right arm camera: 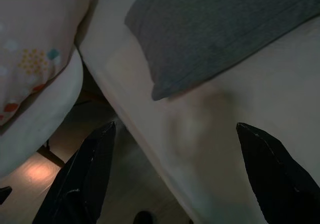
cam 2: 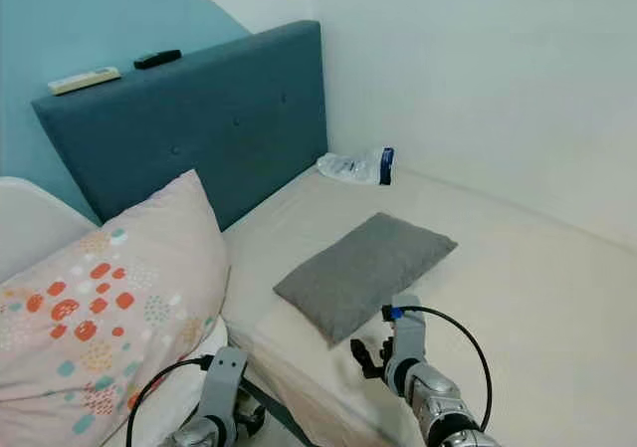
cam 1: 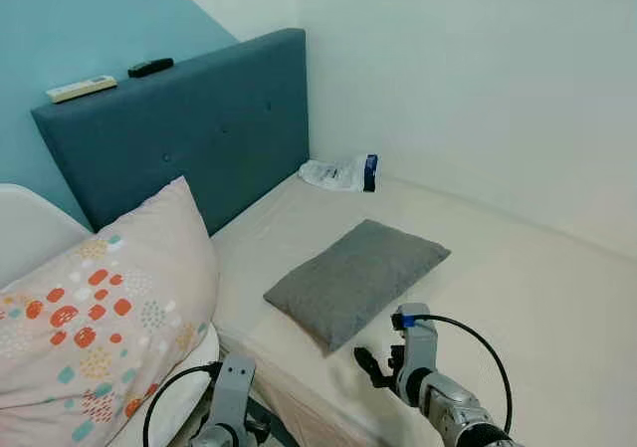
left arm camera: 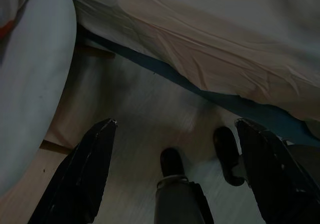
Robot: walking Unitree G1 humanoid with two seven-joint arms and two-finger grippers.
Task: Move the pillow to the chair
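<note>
A pink pillow with orange and teal dots (cam 1: 100, 308) leans on the white chair (cam 1: 25, 233) at my left. On the cream bed (cam 1: 518, 288) lies a grey pillow (cam 1: 353, 278), flat and near the bed's front edge. My right gripper (right arm camera: 175, 129) hovers open just in front of the grey pillow's near corner (right arm camera: 165, 89), touching nothing. Down between the chair seat and the bed side hangs my left arm (cam 1: 231, 407). Its gripper (left arm camera: 176, 121) is open over the floor and holds nothing.
A blue padded headboard (cam 1: 199, 128) carries a white remote (cam 1: 82, 89) and a black remote (cam 1: 150, 67) on its top. A plastic packet (cam 1: 343, 173) lies in the bed's far corner by the white wall. My feet (left arm camera: 172, 161) stand on the wooden floor.
</note>
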